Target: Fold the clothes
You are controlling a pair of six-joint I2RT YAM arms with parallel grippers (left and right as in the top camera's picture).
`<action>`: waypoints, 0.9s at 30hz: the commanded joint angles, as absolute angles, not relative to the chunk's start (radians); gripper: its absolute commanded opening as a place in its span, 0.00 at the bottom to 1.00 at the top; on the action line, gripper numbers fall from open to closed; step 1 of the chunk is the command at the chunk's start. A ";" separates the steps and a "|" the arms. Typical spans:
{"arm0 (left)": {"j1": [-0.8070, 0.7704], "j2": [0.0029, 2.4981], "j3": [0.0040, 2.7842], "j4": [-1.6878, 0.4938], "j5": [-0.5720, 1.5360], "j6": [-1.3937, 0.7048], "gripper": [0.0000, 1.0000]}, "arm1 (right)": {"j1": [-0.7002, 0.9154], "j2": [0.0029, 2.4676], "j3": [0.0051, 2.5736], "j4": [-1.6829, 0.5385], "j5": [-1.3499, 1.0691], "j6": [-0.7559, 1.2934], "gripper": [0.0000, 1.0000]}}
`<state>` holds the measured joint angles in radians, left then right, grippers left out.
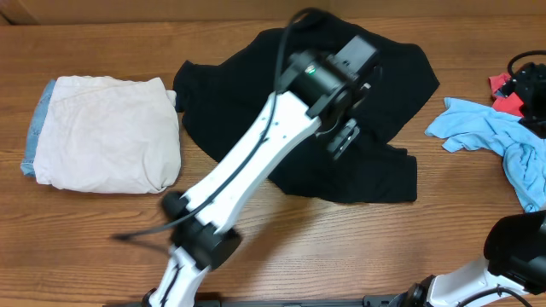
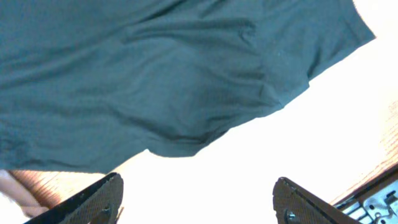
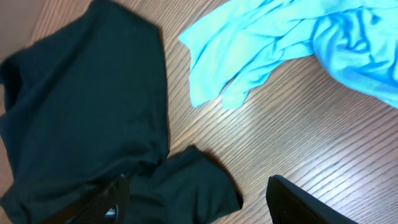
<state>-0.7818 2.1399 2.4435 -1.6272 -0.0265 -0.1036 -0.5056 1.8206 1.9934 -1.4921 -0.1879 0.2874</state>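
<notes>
A black T-shirt (image 1: 375,94) lies spread and rumpled on the wooden table, mid-back. My left gripper (image 1: 344,138) hovers over its middle. In the left wrist view the left gripper (image 2: 198,199) is open with nothing between its fingers, and the dark shirt (image 2: 155,81) fills the upper part. My right gripper (image 3: 199,199) is also open, over the right side of the table, near the light blue garment. A folded cream garment (image 1: 107,132) rests at the left. A crumpled light blue garment (image 1: 503,141) lies at the right, and it also shows as blue cloth (image 3: 267,56) in the right wrist view.
A red cloth (image 1: 505,94) sits at the far right edge. A light blue strip (image 1: 32,136) shows under the cream garment's left side. The right arm's base (image 1: 520,247) stands at the front right corner.
</notes>
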 commanded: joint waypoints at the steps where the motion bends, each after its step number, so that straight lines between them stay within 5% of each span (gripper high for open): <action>1: -0.806 2.112 2.230 -1.404 0.015 -0.127 0.83 | -0.511 1.797 2.004 -1.464 -0.221 0.281 0.75; 2: -0.806 2.124 2.189 -1.337 0.038 -0.106 0.82 | -0.511 1.797 2.004 -1.458 -0.231 0.281 0.75; 7: -0.807 2.260 2.084 -1.165 0.134 0.057 0.29 | -0.511 1.797 2.004 -1.466 -0.241 0.281 0.75; 12: -0.814 2.352 2.084 -1.117 0.123 0.170 0.31 | -0.511 1.797 2.004 -1.473 -0.241 0.281 0.76; 17: -0.819 2.411 2.084 -1.147 0.103 0.196 0.04 | -0.511 1.797 2.004 -1.481 -0.241 0.281 0.75; 27: -0.809 2.476 2.047 -1.495 -0.017 0.126 0.04 | -0.511 1.797 2.004 -1.493 -0.240 0.280 0.75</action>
<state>-0.8120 2.4615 2.0693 -1.4616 0.0738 0.1646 -0.5102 1.8206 1.9934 -1.4952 -0.2321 0.2871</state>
